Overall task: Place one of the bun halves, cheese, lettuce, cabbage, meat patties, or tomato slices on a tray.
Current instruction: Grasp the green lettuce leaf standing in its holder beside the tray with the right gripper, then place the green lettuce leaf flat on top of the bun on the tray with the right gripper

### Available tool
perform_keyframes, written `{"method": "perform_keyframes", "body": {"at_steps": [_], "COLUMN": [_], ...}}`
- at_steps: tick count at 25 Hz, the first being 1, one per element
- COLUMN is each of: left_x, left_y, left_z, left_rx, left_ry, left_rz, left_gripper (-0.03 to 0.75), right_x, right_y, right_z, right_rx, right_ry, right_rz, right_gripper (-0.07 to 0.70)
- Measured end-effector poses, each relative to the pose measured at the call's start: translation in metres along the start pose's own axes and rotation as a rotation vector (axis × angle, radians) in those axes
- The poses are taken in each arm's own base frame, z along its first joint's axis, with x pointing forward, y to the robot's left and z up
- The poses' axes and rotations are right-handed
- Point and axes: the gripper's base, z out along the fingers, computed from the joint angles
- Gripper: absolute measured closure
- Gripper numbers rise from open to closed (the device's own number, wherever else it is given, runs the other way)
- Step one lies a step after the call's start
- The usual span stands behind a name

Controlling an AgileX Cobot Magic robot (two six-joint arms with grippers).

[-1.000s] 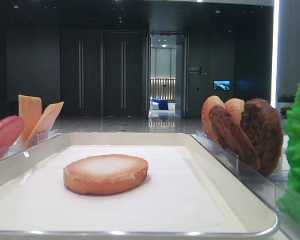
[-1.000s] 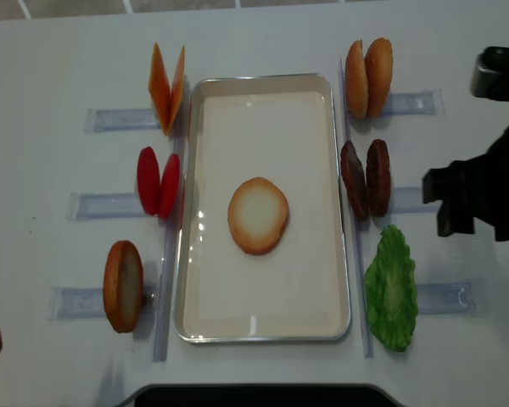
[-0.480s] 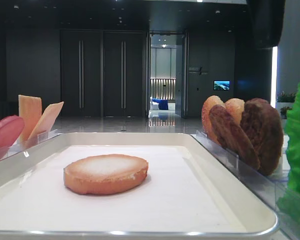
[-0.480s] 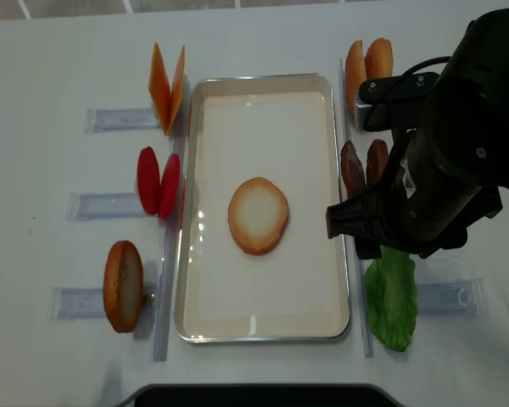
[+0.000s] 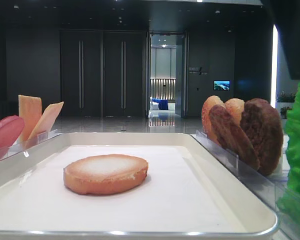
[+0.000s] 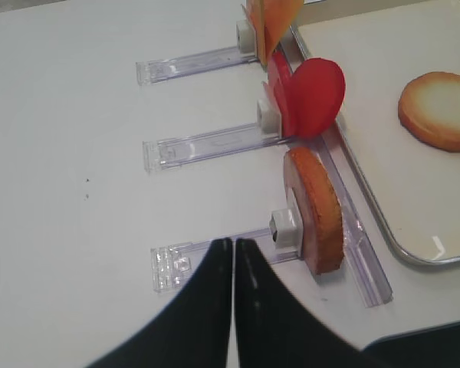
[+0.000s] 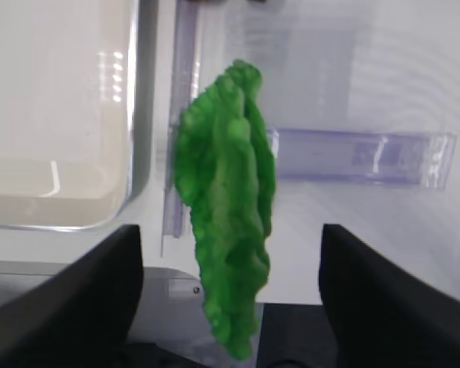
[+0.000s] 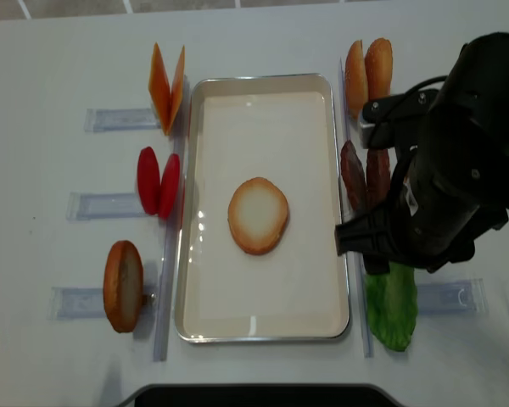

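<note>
Nearest the robot's base, the lettuce [image 7: 228, 222] stands on edge in its clear holder [image 7: 360, 156] just right of the tray [image 8: 265, 332]. The right gripper [image 7: 230, 307] hangs over it, jaws spread wide with one dark finger on each side of the leaf — not touching it, nothing held. From overhead the right arm [image 8: 445, 191] covers the top of the leaf and part of the meat patties [image 8: 365, 175].

On the left side, the left gripper [image 6: 234, 253] has its fingers pressed together, empty, above the bare table [image 6: 69, 215] beside the nearest holder. That holder carries one bun half [image 6: 316, 208] on edge, just outside the tray rim.

Middle of the scene — a second bun half [image 8: 258, 215] lies flat, pale face up, near the centre of the tray on the white lining. Left of the tray at that level, two tomato slices [image 8: 158, 181] stand upright side by side; right of it, the two dark patties.

Farthest back, two cheese [image 8: 167, 87] slices lean apart in a V at the tray's left corner. Two more bun halves [image 8: 368, 77] stand on edge at the right corner.
</note>
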Motion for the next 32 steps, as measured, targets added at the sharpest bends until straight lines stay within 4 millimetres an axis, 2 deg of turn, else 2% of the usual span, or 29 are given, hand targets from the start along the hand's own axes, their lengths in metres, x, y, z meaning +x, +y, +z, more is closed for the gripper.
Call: {"method": "perform_keyframes", "body": {"at_steps": [5,8,10,12,15,16,19,22,32], "left_x": [0.000,0.000,0.000,0.000,0.000,0.000,0.000,0.000,0.000], "left_y": [0.000,0.000,0.000,0.000,0.000,0.000,0.000,0.000,0.000], "left_z": [0.000,0.000,0.000,0.000,0.000,0.000,0.000,0.000,0.000], "left_rx": [0.000,0.000,0.000,0.000,0.000,0.000,0.000,0.000,0.000], "left_ry": [0.000,0.000,0.000,0.000,0.000,0.000,0.000,0.000,0.000], "left_rz": [0.000,0.000,0.000,0.000,0.000,0.000,0.000,0.000,0.000], "left_gripper": [0.716,0.716,0.716,0.716,0.716,0.716,0.716,0.716,0.716], "right_x": [0.005,0.006,0.005,0.004,0.002,0.002,0.002,0.000,-0.025], "right_y": [-0.002,-0.001,0.000,0.001,0.003,0.003,0.003,0.006,0.019], "right_z": [0.009,0.009,0.009,0.009,0.009,0.009,0.008,-0.001,-0.065], "right_rx": [0.014,0.001,-0.011,-0.022,-0.037,-0.039,-0.042,-0.060,-0.178], "right_ry": [0.031,0.037,0.025,0.013,-0.005,-0.007,-0.004,-0.001,-0.176], "right_rz": [0.008,0.013,0.014,0.015,0.010,0.004,-0.006,-0.020,-0.059], "right_gripper": [0.179,0.235,0.296,0.390,0.580,0.595,0.595,0.595,0.595]}}
